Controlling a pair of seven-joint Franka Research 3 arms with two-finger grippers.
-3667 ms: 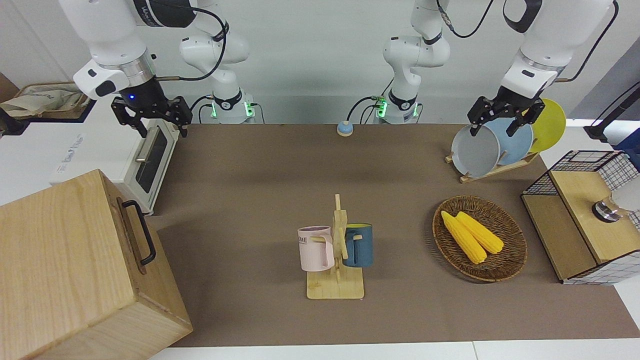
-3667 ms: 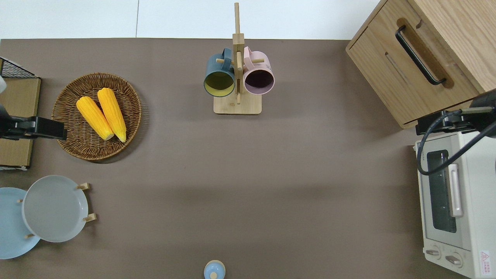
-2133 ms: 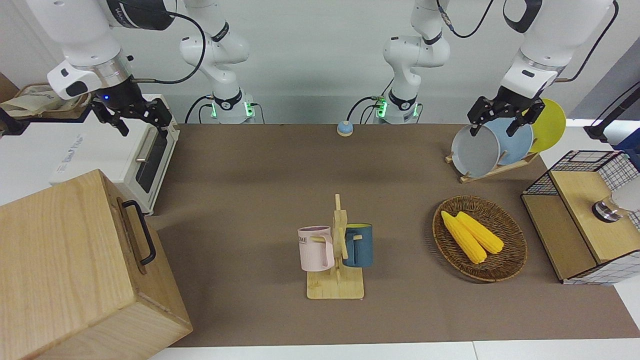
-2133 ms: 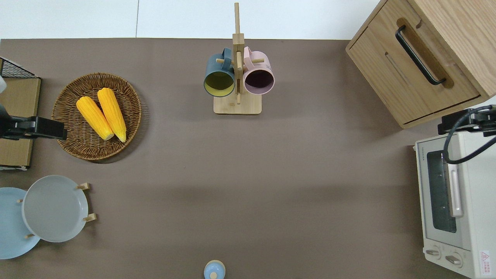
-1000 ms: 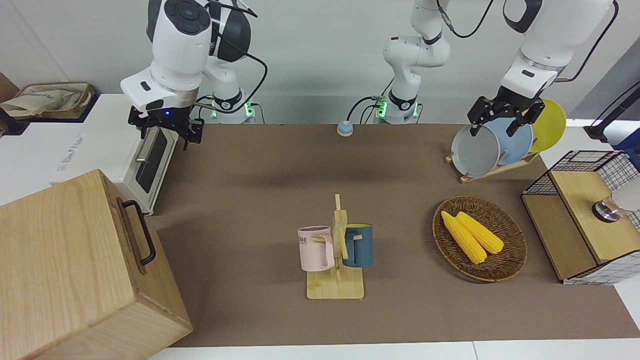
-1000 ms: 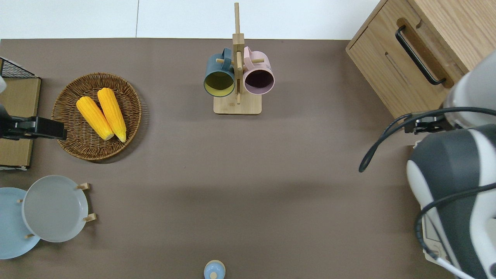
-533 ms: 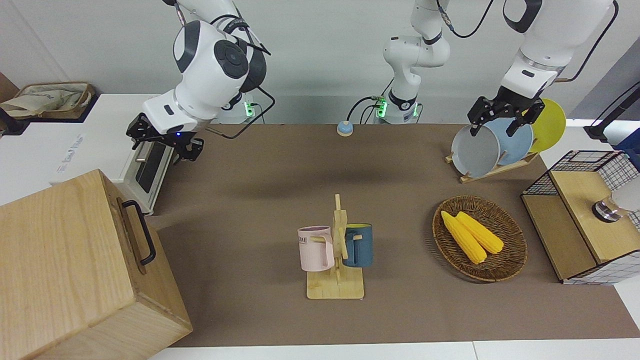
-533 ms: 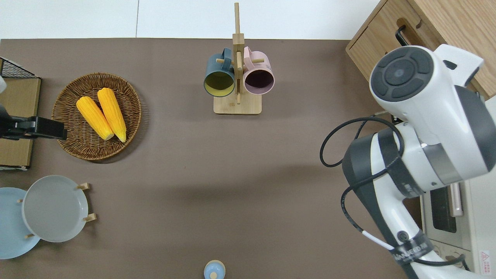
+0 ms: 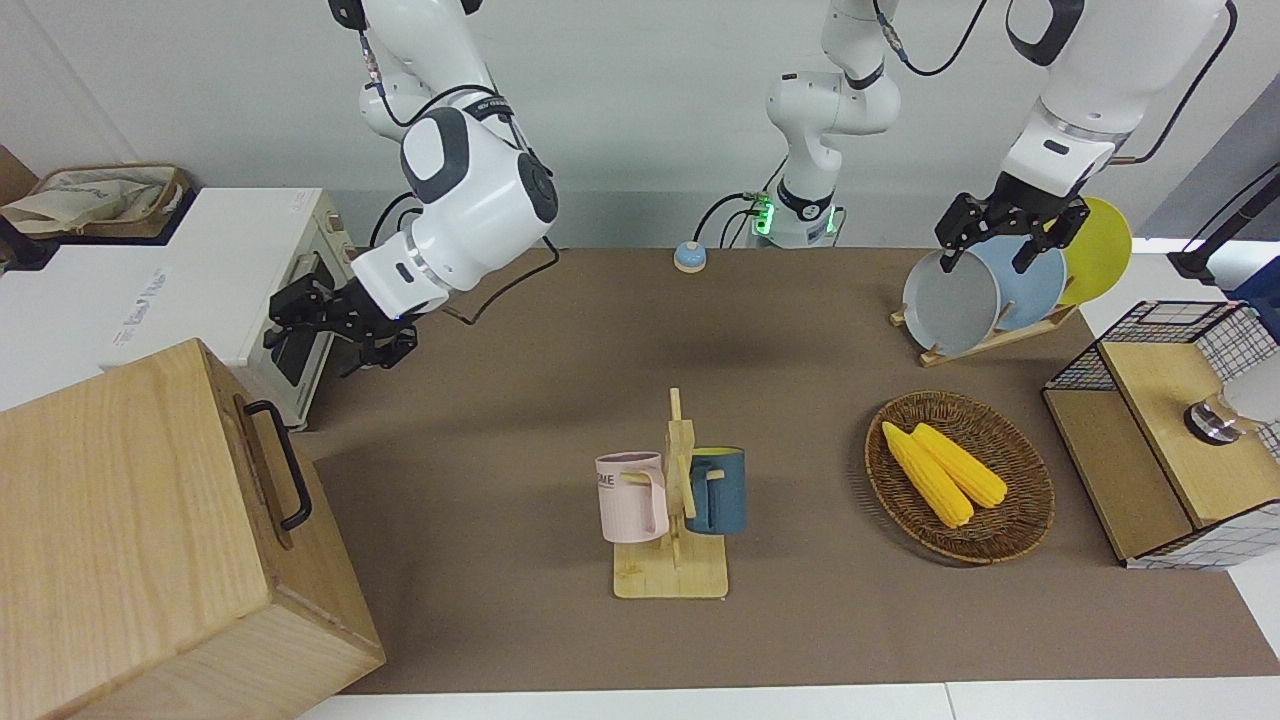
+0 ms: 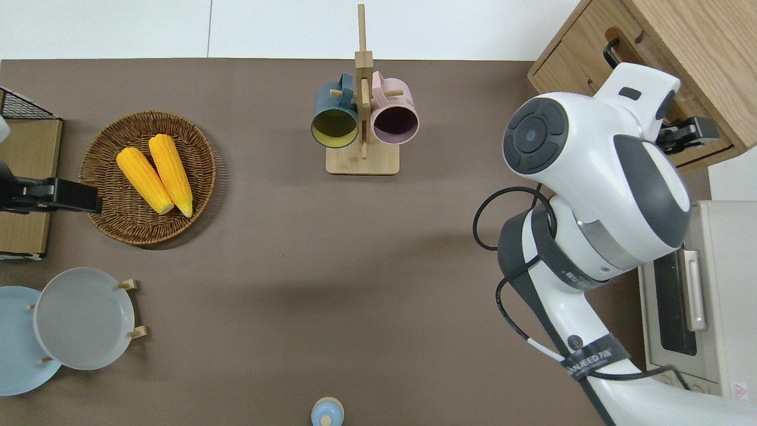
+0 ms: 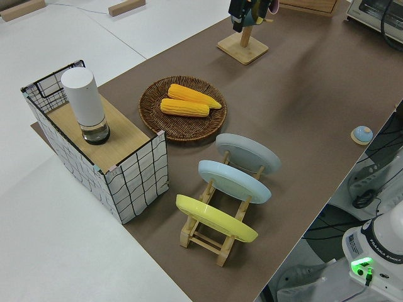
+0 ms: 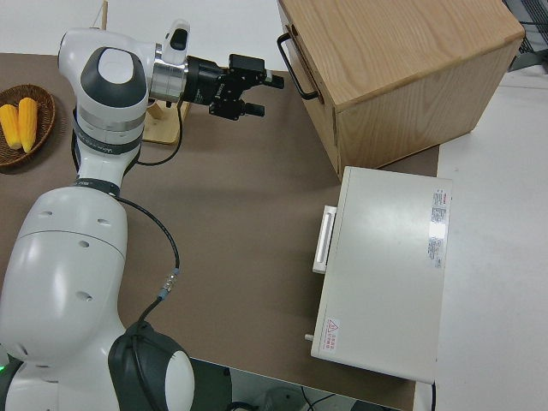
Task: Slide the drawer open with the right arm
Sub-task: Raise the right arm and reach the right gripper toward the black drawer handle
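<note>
Pale-wood drawer (image 12: 301, 92) shut, right gripper (image 12: 259, 94) open beside handle (image 12: 292, 65)

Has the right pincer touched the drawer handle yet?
Apart. In the right side view the right pincer, fingers open, sits short of the drawer handle, with bare table visible between them. The left arm is parked.

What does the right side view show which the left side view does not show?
Only the right side view: the right tool, open, close to the drawer handle. Only the left side view: the plate rack and the mesh box. Both: the corn basket and the mug stand.
</note>
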